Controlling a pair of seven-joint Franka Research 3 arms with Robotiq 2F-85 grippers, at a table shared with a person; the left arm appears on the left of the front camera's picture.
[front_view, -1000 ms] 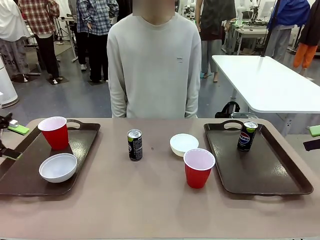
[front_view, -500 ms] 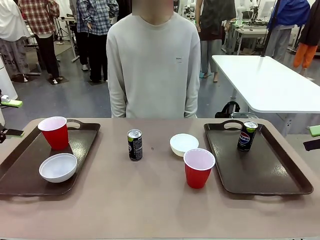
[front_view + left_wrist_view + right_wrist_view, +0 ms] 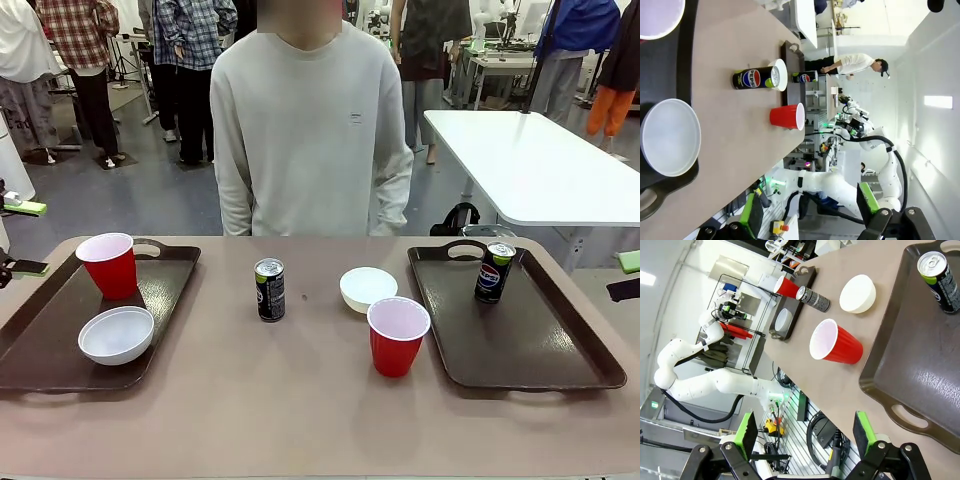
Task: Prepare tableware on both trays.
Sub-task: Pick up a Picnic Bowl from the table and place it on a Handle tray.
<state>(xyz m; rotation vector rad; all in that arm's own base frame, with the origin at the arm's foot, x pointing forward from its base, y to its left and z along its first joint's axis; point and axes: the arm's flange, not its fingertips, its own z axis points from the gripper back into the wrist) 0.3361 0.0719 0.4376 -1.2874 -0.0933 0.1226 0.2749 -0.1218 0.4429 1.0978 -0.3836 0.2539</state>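
The left tray (image 3: 165, 275) carries a red cup (image 3: 108, 265) and a white bowl (image 3: 116, 335). On the bare tabletop between the trays stand a dark can (image 3: 269, 290), a second white bowl (image 3: 368, 289) and a second red cup (image 3: 398, 336). The black Pepsi can (image 3: 494, 272) stands at the back of the right tray (image 3: 540, 340). My left gripper (image 3: 15, 237) is open at the far left edge, off the tray. At the far right edge my right gripper (image 3: 628, 275) is open beyond the tray. Both hold nothing, as the left wrist view (image 3: 807, 200) and the right wrist view (image 3: 805, 432) show.
A person (image 3: 310, 130) stands at the table's far side with arms down. A white table (image 3: 540, 165) stands behind on the right. Several people stand farther back. The table's front strip (image 3: 300, 420) is bare.
My left gripper has risen and drawn back from beside the left tray toward the picture's left edge. The tableware and the right gripper have not moved.
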